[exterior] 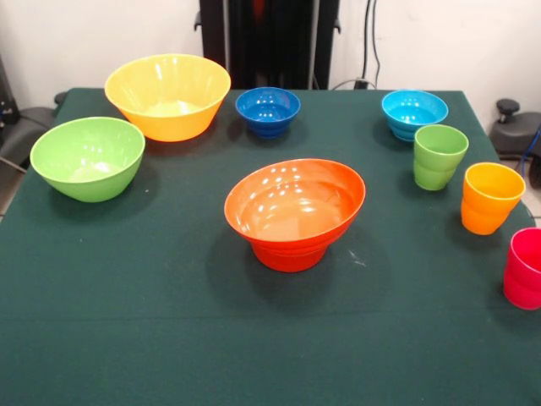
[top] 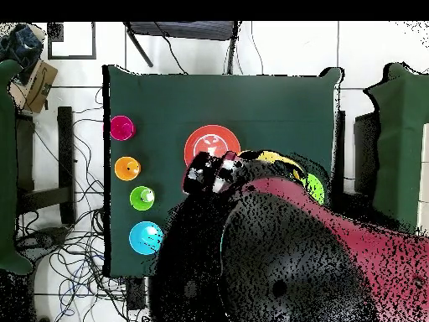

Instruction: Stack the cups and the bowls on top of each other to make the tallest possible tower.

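Observation:
The tower (exterior: 294, 211) stands mid-table: a wide orange bowl on a smaller orange bowl. It also shows in the overhead view (top: 211, 141). The large yellow bowl (exterior: 167, 95), the green bowl (exterior: 87, 156), the dark blue bowl (exterior: 267, 110) and the light blue bowl (exterior: 413, 112) stand apart. The green cup (exterior: 439, 156), the orange-yellow cup (exterior: 490, 197) and the pink-red cup (exterior: 526, 267) line the right side. My gripper (top: 208, 174) shows only from above, over the tower's edge, and is absent from the front view.
A dark green cloth covers the table (exterior: 127, 279). In the overhead view my red arm (top: 318, 251) hides the dark blue bowl and most of the yellow bowl (top: 281, 158) and green bowl (top: 315, 186). The pedestal (exterior: 269, 38) stands behind the table.

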You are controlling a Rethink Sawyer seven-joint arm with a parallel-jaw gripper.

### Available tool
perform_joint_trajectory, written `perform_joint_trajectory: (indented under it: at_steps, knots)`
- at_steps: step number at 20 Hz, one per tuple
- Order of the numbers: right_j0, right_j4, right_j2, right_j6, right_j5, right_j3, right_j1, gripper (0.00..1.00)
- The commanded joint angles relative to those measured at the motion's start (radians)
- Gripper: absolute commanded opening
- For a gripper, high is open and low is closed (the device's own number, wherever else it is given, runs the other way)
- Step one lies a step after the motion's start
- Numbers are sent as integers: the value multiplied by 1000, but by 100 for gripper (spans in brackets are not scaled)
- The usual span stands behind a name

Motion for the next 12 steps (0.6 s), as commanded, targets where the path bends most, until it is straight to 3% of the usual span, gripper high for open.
perform_joint_trajectory:
  at_steps: [1,6,12]
  knots:
    - [-7,-15,31,-355,201,-57,30,0]
    - [18,-21,53,-259,211,-82,84,0]
    - [76,-128,79,-141,146,-142,207,0]
